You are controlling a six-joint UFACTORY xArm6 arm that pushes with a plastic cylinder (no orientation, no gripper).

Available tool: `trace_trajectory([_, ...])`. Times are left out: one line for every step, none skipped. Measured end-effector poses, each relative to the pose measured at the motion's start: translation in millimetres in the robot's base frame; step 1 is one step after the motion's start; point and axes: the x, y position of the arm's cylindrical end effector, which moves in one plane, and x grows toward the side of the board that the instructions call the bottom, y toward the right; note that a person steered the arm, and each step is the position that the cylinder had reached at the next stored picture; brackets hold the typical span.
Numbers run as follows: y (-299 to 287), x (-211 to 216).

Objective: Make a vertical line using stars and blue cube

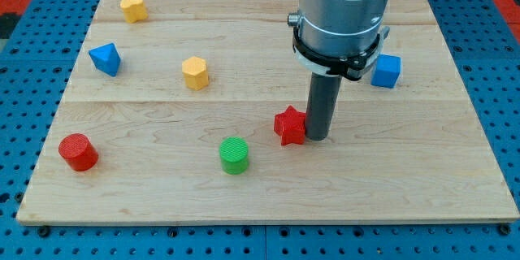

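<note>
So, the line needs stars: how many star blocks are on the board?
1: the red star sits right of centre, touching my tip on the tip's left. The arm may hide others.

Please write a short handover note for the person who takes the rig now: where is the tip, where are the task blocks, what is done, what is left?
My tip touches the red star on its right side in the view. The blue cube sits up and right of it, apart. Only one star is visible. No vertical line yet: star and cube must still be stacked in one column.
</note>
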Motion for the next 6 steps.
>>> trace_trajectory([105, -1])
trace_trajectory([179, -56])
trace_trajectory([213, -96])
trace_trajectory([178, -102])
trace_trajectory([132, -111])
trace_trajectory([78, -116])
